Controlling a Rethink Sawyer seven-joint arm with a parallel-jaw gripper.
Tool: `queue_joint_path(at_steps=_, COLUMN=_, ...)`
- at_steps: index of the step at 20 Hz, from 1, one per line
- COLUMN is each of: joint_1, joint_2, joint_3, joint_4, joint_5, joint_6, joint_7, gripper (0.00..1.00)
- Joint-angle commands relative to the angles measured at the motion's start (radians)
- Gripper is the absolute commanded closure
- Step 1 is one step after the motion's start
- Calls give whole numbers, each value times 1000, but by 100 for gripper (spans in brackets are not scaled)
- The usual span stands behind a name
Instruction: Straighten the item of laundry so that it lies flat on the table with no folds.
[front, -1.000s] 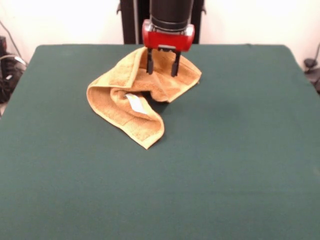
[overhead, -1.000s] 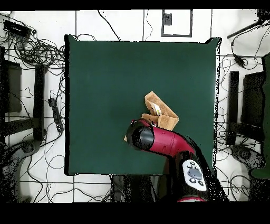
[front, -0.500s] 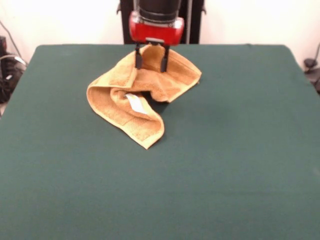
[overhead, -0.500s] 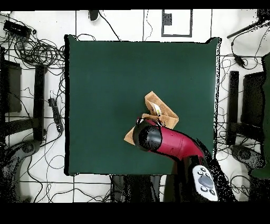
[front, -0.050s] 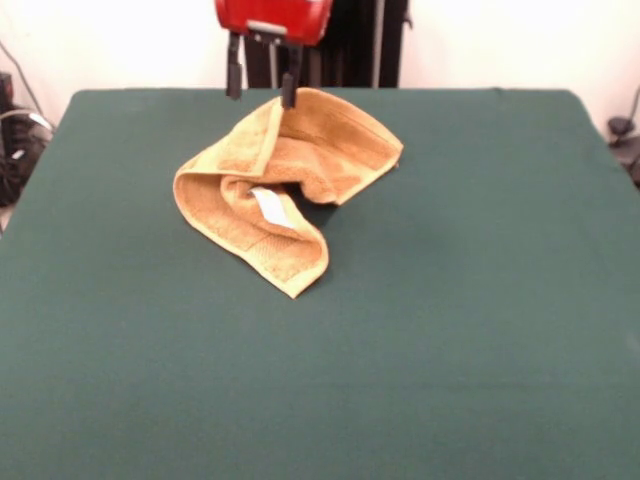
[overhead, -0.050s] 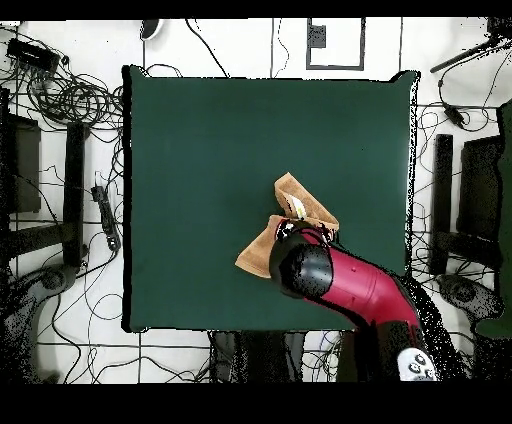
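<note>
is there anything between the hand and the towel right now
Nothing visible. In the front view the hand is open and empty, raised above the far edge of the crumpled towel, with only air between them. The table around the towel holds nothing else, so no object would block spreading it flat.

Tangled black cables (overhead, -0.050s: 60, 95) lie on the floor (overhead, -0.050s: 240, 45) around.

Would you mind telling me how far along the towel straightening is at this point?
Nothing looks done: the towel lies crumpled, folded over itself, white tag showing in a fold. The gripper hangs open and empty above its far edge. Spreading it flat on the table remains.
</note>
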Motion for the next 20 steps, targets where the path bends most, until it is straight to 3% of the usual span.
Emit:
queue_joint_path(at_steps=1, joint_1=19, joint_2=2, joint_3=58, joint_4=121, joint_5=-50, joint_6=26, joint_7=113, gripper=0)
queue_joint_path(at_steps=10, joint_1=97, joint_2=24, joint_3=47, joint_4=138, joint_5=-14, joint_6=-24, joint_7=188, gripper=0)
queue_joint_path(at_steps=20, joint_1=101, joint_2=95, joint_3=67, joint_4=131, joint_5=5, joint_6=-115, joint_7=206, gripper=0)
